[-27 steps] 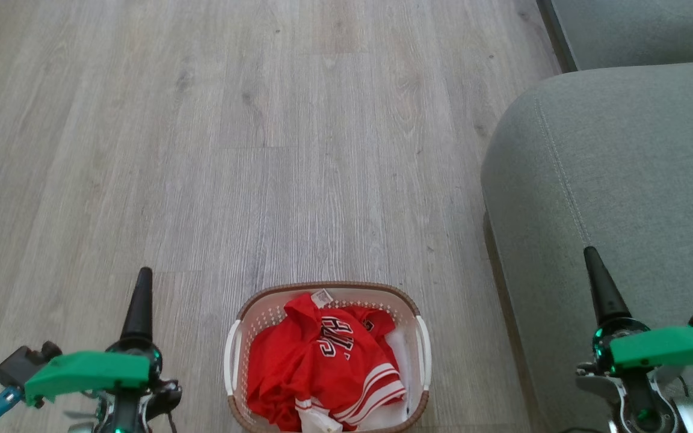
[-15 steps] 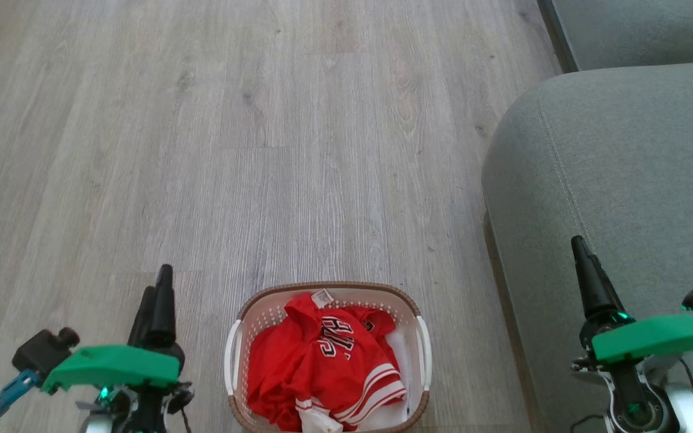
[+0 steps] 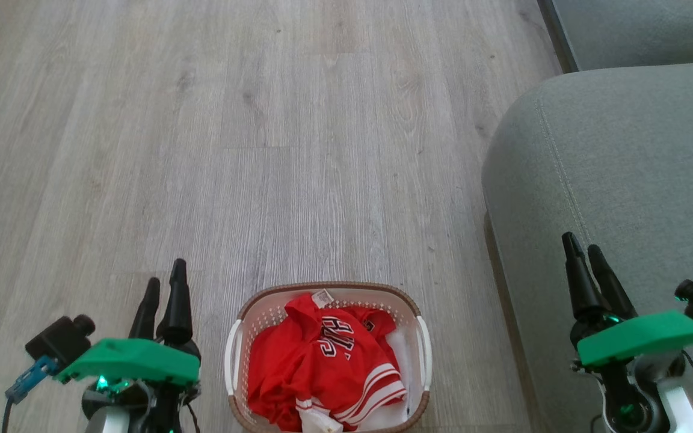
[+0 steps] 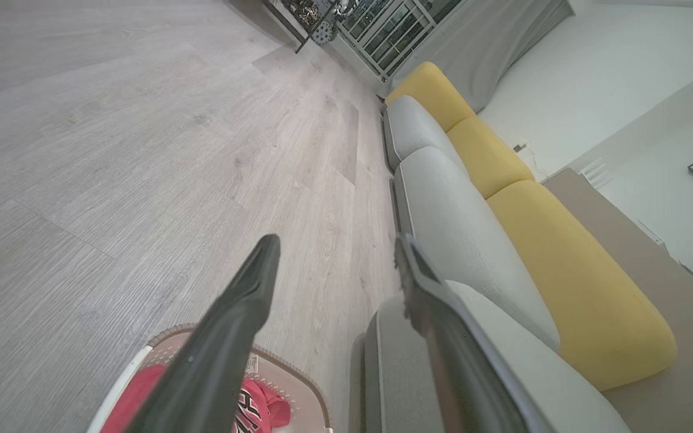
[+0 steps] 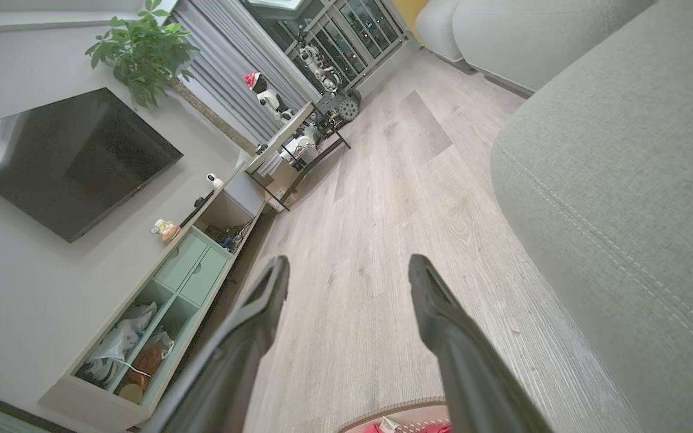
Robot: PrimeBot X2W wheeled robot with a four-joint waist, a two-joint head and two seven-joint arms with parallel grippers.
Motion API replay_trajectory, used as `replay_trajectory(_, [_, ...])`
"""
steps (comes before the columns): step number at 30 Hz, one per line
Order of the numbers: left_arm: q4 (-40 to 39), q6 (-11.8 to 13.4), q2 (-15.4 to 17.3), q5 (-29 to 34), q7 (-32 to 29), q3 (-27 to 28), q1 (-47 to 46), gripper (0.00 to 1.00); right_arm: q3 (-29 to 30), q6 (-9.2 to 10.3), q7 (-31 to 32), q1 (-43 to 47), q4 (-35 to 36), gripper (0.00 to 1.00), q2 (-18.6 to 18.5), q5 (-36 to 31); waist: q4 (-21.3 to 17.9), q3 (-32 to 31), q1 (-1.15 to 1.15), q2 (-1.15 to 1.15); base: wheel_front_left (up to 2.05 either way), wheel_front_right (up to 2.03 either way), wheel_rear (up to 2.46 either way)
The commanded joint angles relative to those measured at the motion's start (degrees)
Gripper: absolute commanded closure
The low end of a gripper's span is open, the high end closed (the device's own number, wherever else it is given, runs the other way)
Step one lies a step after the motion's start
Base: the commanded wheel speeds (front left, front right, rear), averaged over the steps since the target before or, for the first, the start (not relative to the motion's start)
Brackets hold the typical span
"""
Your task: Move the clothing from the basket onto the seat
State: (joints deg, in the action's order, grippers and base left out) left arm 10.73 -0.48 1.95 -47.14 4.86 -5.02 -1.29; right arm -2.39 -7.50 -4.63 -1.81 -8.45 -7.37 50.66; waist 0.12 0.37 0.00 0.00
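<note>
- The clothing [image 3: 322, 373] is a crumpled red jersey with white stripe trim, black-and-white letters and a small white neck tag at its far edge. It lies inside the basket [image 3: 328, 287], at the bottom middle of the head view.
- The basket is pinkish-beige and perforated, with a brown rim and white side handles. It stands on the wooden floor [image 3: 262, 150].
- The left gripper [image 3: 166, 272] is just left of the basket, its two dark fingers spread and holding nothing.
- The right gripper [image 3: 580, 242] shows against the seat [image 3: 623, 168], its fingers also spread and empty.
- The seat, a large grey-green cushion with stitched seams, lies right of the basket.
</note>
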Motion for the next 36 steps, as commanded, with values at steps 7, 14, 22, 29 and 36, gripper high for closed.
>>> replay_trajectory(7, [-3.19, 0.87, 0.71, 5.89, 1.73, -0.24, -3.50, 0.00, -1.53, 0.01, -1.89, -3.25, 3.35, 0.00, -1.59, -5.47, -0.01, -0.03, 0.00, 0.00, 0.00, 0.00, 0.00])
replay_trajectory(14, [-4.01, 1.69, 0.74, 10.58, 2.90, -1.07, -3.62, 0.00, -2.48, 0.01, -3.07, -3.47, 3.96, 0.00, -2.15, -9.73, 0.04, -0.05, 0.00, 0.00, 0.00, 0.00, 0.00])
replay_trajectory(22, [-4.99, 2.58, 0.77, 15.93, 4.24, -2.08, -3.83, 0.00, -3.41, 0.01, -4.43, -3.73, 4.24, 0.00, -2.81, -14.55, 0.14, 0.04, 0.00, 0.00, 0.00, 0.00, 0.00])
replay_trajectory(29, [-5.62, 3.18, 0.80, 20.00, 5.25, -2.77, -3.99, 0.00, -4.22, 0.01, -5.44, -4.03, 4.52, 0.00, -3.26, -18.09, 0.17, 0.03, 0.00, 0.00, 0.00, 0.00, 0.00])
replay_trajectory(36, [-6.38, 3.80, 0.83, 24.75, 6.42, -3.50, -4.17, 0.00, -5.07, 0.01, -6.62, -4.29, 5.00, 0.00, -3.75, -22.35, 0.19, -0.03, 0.00, 0.00, 0.00, 0.00, 0.00])
